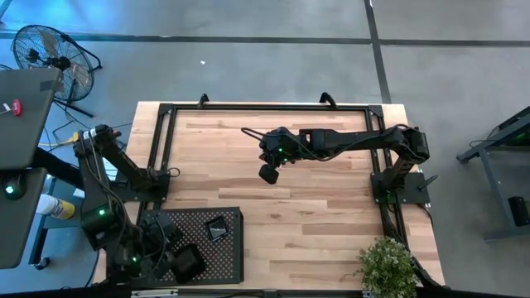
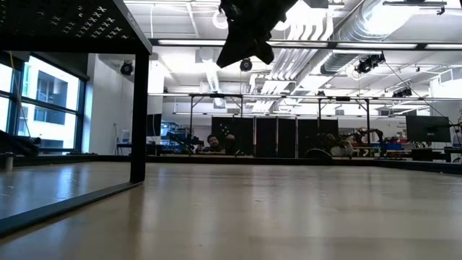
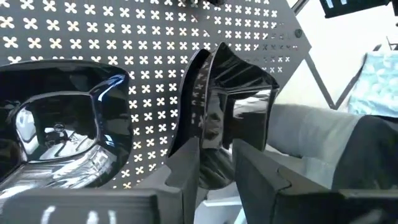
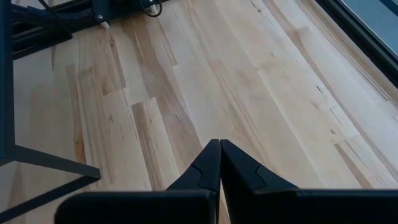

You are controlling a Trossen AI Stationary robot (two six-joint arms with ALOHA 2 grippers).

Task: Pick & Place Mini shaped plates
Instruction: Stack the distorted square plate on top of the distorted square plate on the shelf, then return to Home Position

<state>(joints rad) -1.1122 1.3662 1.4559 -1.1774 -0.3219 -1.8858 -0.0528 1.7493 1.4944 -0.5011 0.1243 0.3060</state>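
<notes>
My left gripper (image 3: 216, 146) (image 1: 178, 252) hovers over the black perforated tray (image 3: 143, 37) (image 1: 199, 217) at the table's near left. Its fingers stand apart, and a glossy black mini plate (image 3: 224, 106) stands on edge between them, tilted; its lower part is hidden behind the fingers. A second mini plate (image 3: 56, 137) lies flat on the tray beside it, and another (image 1: 217, 229) lies on the tray's right part. My right gripper (image 4: 219, 146) (image 1: 269, 172) hangs shut above the bare wood at mid-table, holding nothing. My left gripper has the upright plate's lower rim (image 3: 211, 165) between its two fingers, which come from above, slanting down. A gap shows between the fingers, and I cannot tell whether either finger touches the rim.
A black metal frame (image 1: 166, 112) runs around the table's edges. A potted plant (image 1: 387, 266) stands at the near right corner. The tray stands raised on legs (image 2: 138, 115). Bare wood (image 1: 315, 215) spreads between the tray and the plant.
</notes>
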